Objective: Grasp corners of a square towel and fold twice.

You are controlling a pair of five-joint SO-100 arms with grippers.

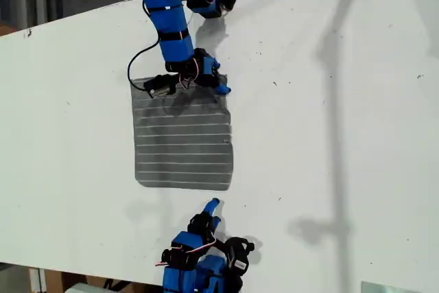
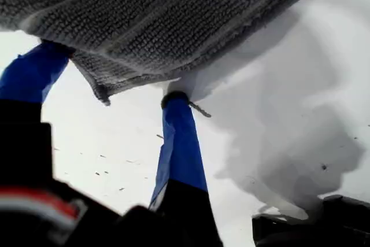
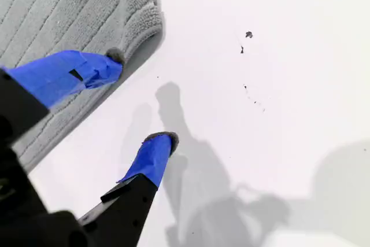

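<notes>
Towel (image 1: pixel 183 143) (no readable label) lies flat on white table (image 1: pixel 329 135).

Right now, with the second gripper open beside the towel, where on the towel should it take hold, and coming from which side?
My second gripper should take the towel's nearest rounded corner, coming in from the bare table beside it. That corner lies flat with its thick hem exposed, so one finger likely has to slide under the edge while the other closes on top.

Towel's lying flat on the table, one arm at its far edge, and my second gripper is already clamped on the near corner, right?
Not clamped: the second wrist view shows my second gripper open, one fingertip over the towel edge, the other over bare table.
</notes>
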